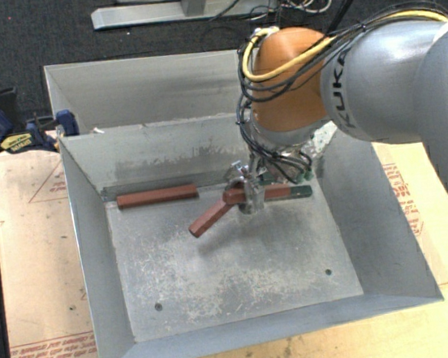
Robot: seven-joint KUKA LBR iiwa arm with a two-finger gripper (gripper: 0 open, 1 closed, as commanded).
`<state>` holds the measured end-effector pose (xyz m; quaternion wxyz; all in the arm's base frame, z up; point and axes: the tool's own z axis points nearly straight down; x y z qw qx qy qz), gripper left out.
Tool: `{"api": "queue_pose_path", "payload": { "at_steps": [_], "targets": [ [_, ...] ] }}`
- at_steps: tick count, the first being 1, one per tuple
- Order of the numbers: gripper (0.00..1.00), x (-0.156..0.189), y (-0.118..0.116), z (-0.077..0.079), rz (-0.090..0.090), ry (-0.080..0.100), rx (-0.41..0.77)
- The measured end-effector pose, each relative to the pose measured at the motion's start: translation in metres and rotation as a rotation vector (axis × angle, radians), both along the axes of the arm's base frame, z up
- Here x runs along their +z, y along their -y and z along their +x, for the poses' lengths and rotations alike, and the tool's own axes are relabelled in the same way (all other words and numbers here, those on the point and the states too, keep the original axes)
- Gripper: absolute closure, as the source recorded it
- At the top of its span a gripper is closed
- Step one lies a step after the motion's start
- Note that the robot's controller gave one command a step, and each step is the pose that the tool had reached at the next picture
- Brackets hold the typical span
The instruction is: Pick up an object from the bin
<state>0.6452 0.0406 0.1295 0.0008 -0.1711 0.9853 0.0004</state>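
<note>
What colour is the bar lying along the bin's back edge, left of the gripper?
The bar is reddish-brown, clearest in the camera view.

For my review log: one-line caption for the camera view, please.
Gripper at the upper end of a tilted red-brown bar in the grey bin; a second bar lies left.

The upper end of the tilted reddish-brown stick (pixel 211 216) is hidden where it meets the gripper (pixel 250 198), so contact between the two cannot be confirmed. A second piece (pixel 287 193) just right of the gripper, reddish with a dark green end, is partly covered by the wrist and too small to identify. The orange cover (pixel 291 75) and the grey arm (pixel 407 76) conceal the rear right wall and corner of the bin (pixel 92 232), and the arm itself is cut off at the view's right edge.
</note>
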Motion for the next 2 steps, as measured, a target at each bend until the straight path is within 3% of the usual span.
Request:
{"api": "queue_pose_path", "payload": {
  "at_steps": [2],
  "targets": [
    [1.0,0.032,0.0,0.0,0.0,0.0,0.0]
  ]
}}
